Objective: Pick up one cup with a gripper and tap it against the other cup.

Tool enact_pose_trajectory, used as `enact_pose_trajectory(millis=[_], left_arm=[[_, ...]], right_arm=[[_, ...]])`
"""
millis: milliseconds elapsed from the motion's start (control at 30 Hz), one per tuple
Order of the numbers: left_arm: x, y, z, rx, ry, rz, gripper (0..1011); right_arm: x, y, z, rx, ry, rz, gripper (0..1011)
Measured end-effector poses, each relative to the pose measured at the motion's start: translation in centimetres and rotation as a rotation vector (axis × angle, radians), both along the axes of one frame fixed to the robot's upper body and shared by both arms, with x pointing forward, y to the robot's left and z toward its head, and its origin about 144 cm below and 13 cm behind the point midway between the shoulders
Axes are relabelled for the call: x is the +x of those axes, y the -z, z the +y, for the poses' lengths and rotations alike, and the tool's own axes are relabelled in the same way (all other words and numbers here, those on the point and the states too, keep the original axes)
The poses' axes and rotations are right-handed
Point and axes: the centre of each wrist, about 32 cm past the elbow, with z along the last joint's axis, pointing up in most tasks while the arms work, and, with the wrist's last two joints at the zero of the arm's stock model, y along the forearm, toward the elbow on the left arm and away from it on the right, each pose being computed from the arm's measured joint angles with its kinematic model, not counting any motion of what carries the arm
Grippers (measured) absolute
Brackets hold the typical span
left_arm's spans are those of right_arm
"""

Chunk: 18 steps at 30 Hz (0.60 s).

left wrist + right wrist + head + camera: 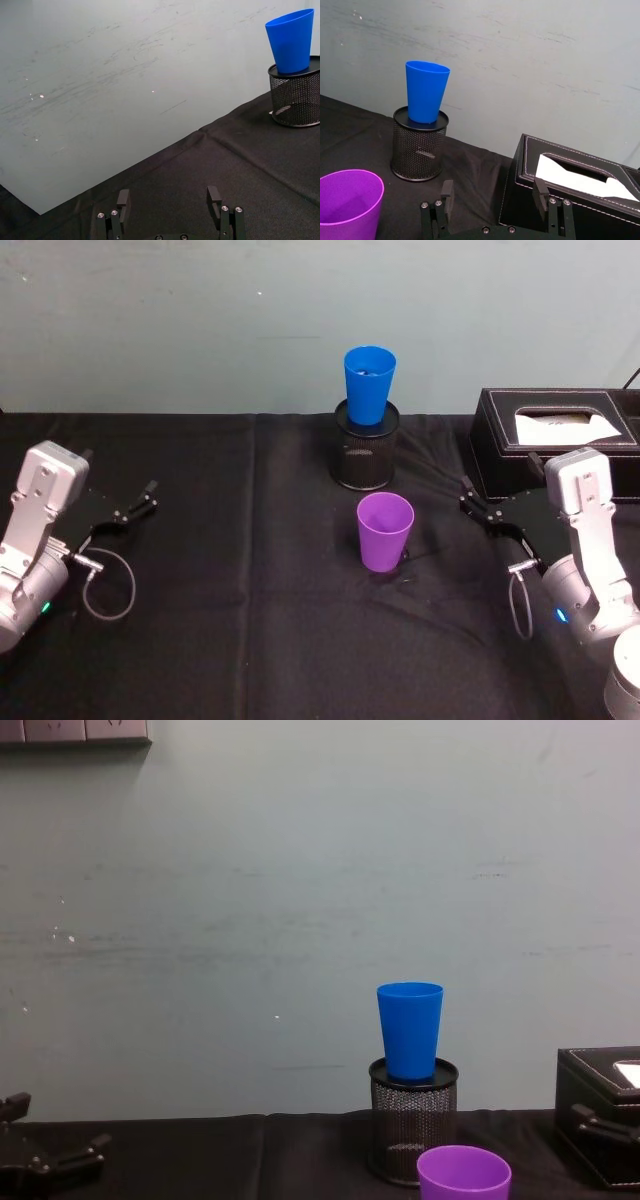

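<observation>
On the black cloth, purple cup [385, 530] upright before blue cup [369, 384]; both grippers' jaws apart, empty.

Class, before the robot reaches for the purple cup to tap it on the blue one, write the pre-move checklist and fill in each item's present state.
1. Purple cup upright on the black cloth, mouth up: ok.
2. Blue cup upright, seated on top of the mesh pen holder: ok.
3. Right gripper fingers open, holding nothing: ok.
4. Left gripper open, off to the side: ok.
5. Path from right gripper to purple cup free of things: ok.
6. Tissue box close behind the right gripper; touching or apart: cannot tell.
</observation>
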Motion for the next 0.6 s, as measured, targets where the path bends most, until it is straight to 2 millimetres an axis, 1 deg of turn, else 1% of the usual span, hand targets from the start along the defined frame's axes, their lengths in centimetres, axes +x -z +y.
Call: enact_pose_trajectory(millis=[600], left_arm=[[0.00, 0.00, 0.00, 0.000, 0.000, 0.000, 1000]], right_arm=[[-0.01, -0.07, 0.02, 0.006, -0.004, -0.002, 1003]])
